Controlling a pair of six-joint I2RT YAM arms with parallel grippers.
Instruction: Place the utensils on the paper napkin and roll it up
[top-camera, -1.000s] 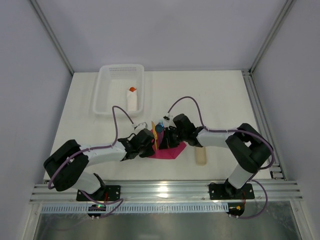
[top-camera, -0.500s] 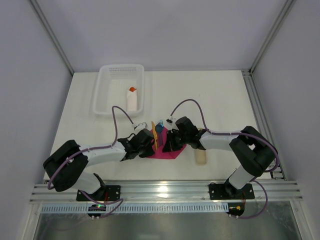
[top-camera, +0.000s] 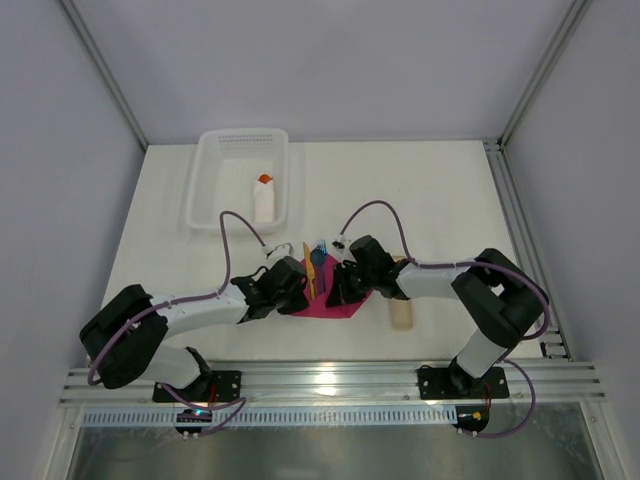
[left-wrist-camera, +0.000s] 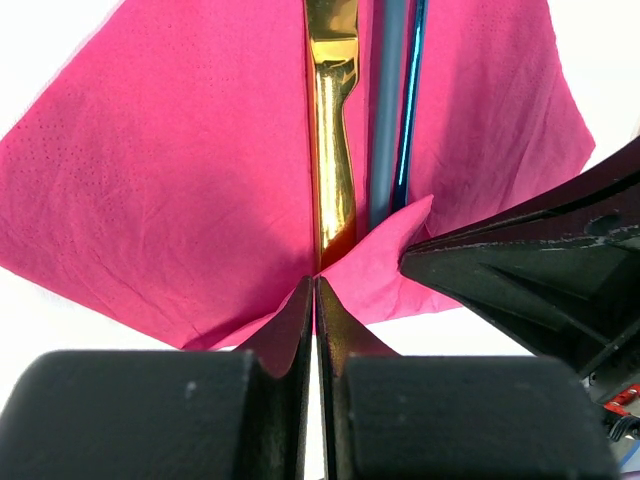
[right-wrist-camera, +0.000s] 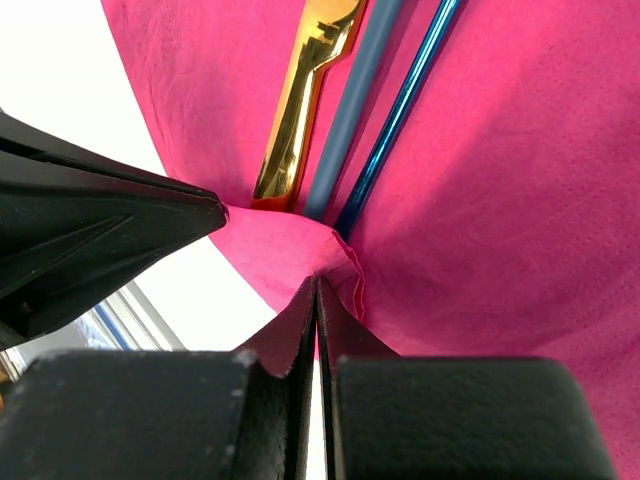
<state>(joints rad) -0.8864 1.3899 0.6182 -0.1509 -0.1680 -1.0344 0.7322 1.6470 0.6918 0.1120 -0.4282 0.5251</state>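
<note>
The magenta paper napkin (top-camera: 338, 305) lies between the two arms, and its near edge is lifted into a small fold (left-wrist-camera: 385, 262). On it lie the utensils side by side: the yellow-orange knife (left-wrist-camera: 335, 130) and two blue handles (left-wrist-camera: 387, 100) (left-wrist-camera: 410, 110), whose heads are out of the wrist views. They stick out past the napkin's far side (top-camera: 316, 258). My left gripper (left-wrist-camera: 315, 284) is shut, its tips pinching the napkin edge at the knife's end. Close beside it, my right gripper (right-wrist-camera: 317, 284) is shut on the raised fold (right-wrist-camera: 300, 250).
A white basket (top-camera: 228, 170) stands at the back left with a white, orange-tipped roll (top-camera: 264, 198) inside. A beige rounded strip (top-camera: 401, 312) lies just right of the napkin, under the right forearm. The two gripper heads nearly touch.
Both grippers have shifted only slightly, the right one a little toward the right. The napkin and utensils stay where they were.
</note>
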